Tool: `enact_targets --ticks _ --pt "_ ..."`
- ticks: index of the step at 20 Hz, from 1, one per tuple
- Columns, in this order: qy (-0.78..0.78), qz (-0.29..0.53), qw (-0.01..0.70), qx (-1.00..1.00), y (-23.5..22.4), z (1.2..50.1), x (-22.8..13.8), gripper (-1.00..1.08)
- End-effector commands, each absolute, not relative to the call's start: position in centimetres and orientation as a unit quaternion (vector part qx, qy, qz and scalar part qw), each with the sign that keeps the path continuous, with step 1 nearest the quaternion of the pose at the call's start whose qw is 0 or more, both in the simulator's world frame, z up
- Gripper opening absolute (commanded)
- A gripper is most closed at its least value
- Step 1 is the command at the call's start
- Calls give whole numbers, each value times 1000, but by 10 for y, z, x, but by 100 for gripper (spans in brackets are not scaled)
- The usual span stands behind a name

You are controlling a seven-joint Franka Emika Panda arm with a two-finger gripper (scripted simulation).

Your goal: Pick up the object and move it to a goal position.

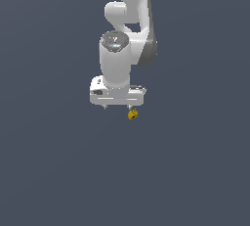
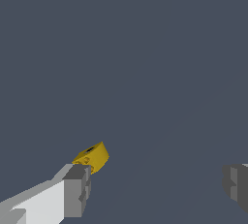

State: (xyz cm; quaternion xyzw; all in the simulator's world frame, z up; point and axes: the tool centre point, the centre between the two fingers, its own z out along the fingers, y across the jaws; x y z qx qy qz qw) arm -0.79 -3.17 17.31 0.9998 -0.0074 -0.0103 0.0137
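The object (image 1: 132, 115) is a tiny yellow-orange lump with small dark marks, lying on the dark grey surface. In the exterior view it sits just below the white gripper (image 1: 117, 107), under the finger on the exterior view's right. In the wrist view the object (image 2: 92, 157) shows just past the tip of one grey finger (image 2: 77, 189) and outside the gap. The other finger (image 2: 237, 184) stands far off, so the gripper (image 2: 157, 182) is open and holds nothing. I cannot tell whether the near finger touches the object.
The white arm (image 1: 124, 19) rises behind the gripper to the top of the exterior view. A plain dark grey surface (image 1: 49, 171) fills the rest of both views.
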Motion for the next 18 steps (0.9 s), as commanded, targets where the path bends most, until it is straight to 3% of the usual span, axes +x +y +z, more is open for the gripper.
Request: enact_targets --ticks 1,18 --pt "-7 -11 14 1000 -33 173 -8 100" --pt "-99 -9 9 995 -17 154 -15 100"
